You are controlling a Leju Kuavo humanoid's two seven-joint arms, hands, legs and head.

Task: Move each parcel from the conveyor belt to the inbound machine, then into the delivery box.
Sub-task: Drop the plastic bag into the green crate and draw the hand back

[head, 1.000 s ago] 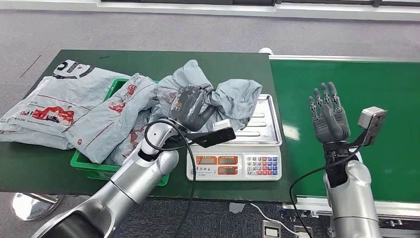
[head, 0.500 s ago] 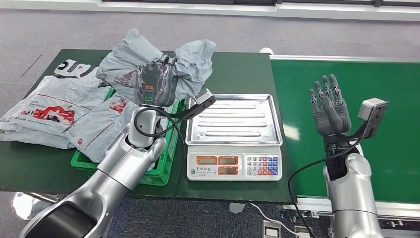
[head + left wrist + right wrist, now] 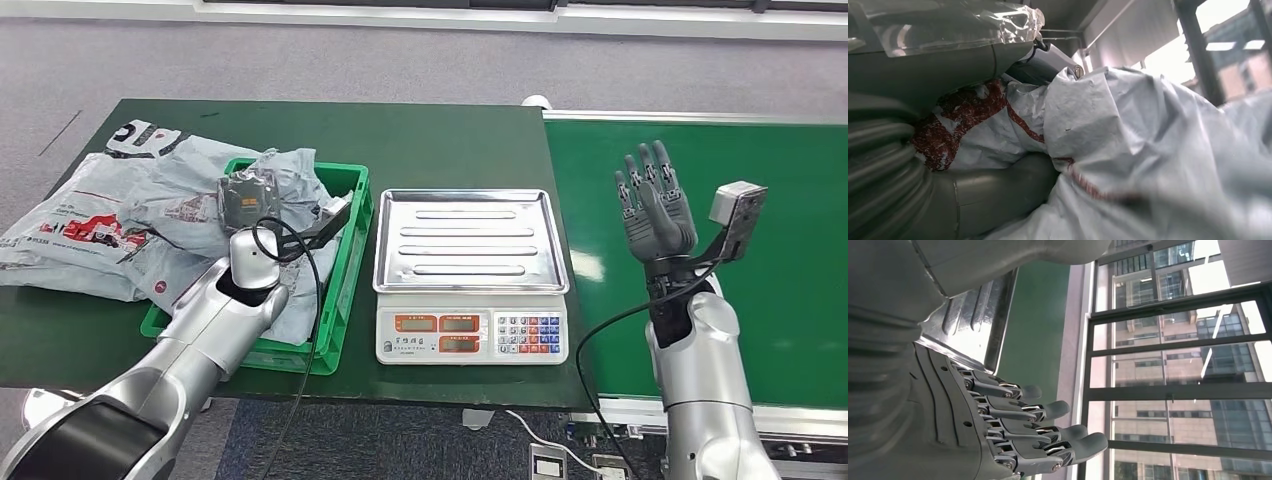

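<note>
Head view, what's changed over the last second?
The left robot hand carried the grey parcel off the scale tray, up and leftward, then down into the green crate, still gripping it. The right robot hand stayed raised and open over the conveyor belt.

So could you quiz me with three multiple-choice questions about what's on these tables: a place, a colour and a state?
1. Where is the grey parcel held by the left robot hand?
A. on the scale
B. over the green crate
C. on the belt

2. What colour is the conveyor belt?
A. green
B. black
C. blue

3. What state is the scale's tray in?
A. holds a parcel
B. bare
C. tipped over

Answers:
1 B, the parcel sits over the green crate.
2 A, the belt surface is green.
3 B, only bare metal shows.
</note>
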